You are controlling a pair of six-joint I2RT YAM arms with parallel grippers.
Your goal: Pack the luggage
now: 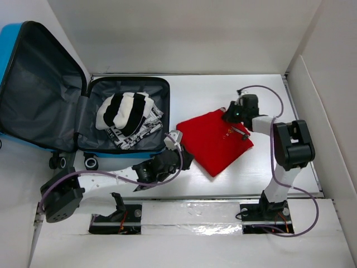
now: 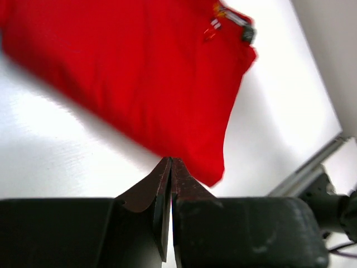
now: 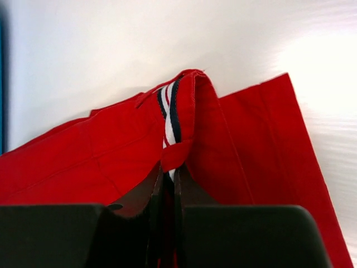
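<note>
The right gripper (image 3: pixel 169 180) is pinched tight on the striped collar fold of the red shirt (image 1: pixel 215 139). The left gripper (image 2: pixel 170 164) is closed over the shirt's front-left edge, and I can't tell if it caught cloth. If not, the shirt would likely hang one-sided and snag the rim of the open luggage (image 1: pixel 39 95), upper left.

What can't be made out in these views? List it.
Luggage: top view, frame's left edge crops its lid.
Red shirt: left wrist view, blurred; small marking unreadable.
Left claw: left wrist view, shut tips hide whether shirt edge is pinched.
Printed cloth: top view, striped garment covers most.
</note>
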